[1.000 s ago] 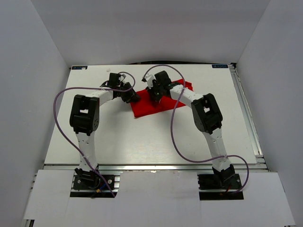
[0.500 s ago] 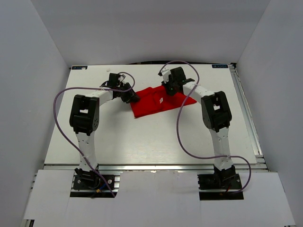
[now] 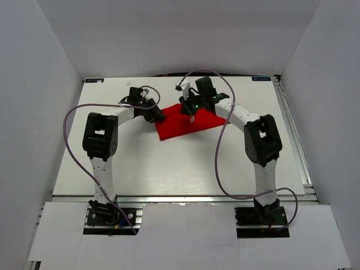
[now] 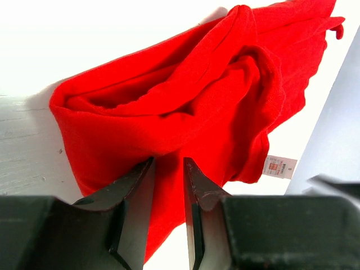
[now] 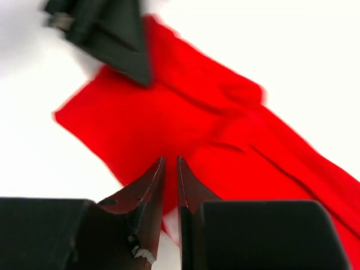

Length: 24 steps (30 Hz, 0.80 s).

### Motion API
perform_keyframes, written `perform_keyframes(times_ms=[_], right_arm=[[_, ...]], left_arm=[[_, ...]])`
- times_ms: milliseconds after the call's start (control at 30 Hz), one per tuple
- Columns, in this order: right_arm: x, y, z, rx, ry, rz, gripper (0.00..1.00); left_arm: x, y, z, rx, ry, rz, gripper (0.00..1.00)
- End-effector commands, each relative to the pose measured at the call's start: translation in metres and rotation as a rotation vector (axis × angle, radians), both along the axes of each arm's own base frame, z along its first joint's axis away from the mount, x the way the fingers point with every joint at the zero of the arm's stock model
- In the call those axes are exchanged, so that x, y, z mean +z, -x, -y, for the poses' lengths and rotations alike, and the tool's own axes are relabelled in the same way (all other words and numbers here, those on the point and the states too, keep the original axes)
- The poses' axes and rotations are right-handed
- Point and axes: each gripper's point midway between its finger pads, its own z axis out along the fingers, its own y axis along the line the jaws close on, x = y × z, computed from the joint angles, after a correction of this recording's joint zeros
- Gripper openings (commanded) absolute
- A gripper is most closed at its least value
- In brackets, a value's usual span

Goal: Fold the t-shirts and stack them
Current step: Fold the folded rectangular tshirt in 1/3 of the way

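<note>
The red t-shirt (image 3: 174,128) lies bunched and partly folded at the back middle of the white table. Its white neck label (image 3: 191,119) faces up beside my right gripper. My left gripper (image 3: 159,117) is at the shirt's left edge; in the left wrist view (image 4: 167,160) its jaws stand nearly shut with red cloth (image 4: 185,95) between them, the label (image 4: 280,166) hanging at the right. My right gripper (image 3: 190,111) is over the shirt's middle; in the right wrist view (image 5: 169,158) its jaws are closed to a thin slit on red cloth (image 5: 225,129).
The white table (image 3: 169,169) is walled by white panels on three sides. A metal rail (image 3: 292,129) runs along its right edge. Purple cables (image 3: 67,135) loop off both arms. My left gripper's fingers (image 5: 112,34) show at the top left of the right wrist view.
My right gripper swung right toward the shirt's far right side, then came back left over its middle. The shirt's right part now lies narrower. My left gripper has stayed put.
</note>
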Motion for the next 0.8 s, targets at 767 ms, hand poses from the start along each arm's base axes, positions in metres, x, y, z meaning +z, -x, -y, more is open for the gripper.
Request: perform_keyframes(times_ms=[767], right_arm=[[-0.067, -0.004, 0.028, -0.033, 0.127, -0.136, 0.18]], left_arm=[[-0.022, 0.005, -0.014, 0.016, -0.042, -0.046, 0.38]])
